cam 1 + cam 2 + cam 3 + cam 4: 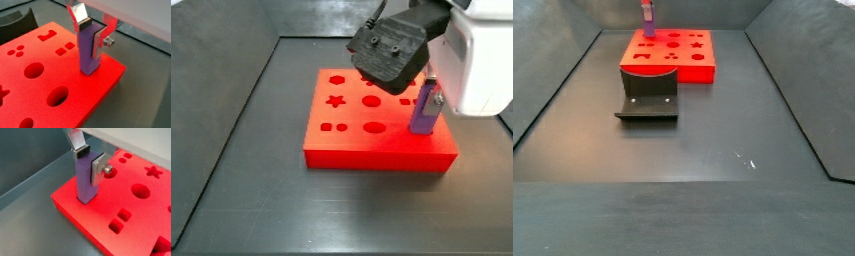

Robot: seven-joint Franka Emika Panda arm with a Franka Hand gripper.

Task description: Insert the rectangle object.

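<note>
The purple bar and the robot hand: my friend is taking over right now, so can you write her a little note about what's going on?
Gripper: over a corner of the red block, silver fingers on either side of the bar's upper end. Whether they clamp it or have let go is hard to tell.
Long, slim purple rectangular bar: upright, lower end in a slot near the corner of the flat red block with shaped holes.
Dark L-shaped fixture: on the floor beside the block.
Done: bar is started in its slot.
Left: it appears only partly in, so probably push it down, then open and lift away.
</note>
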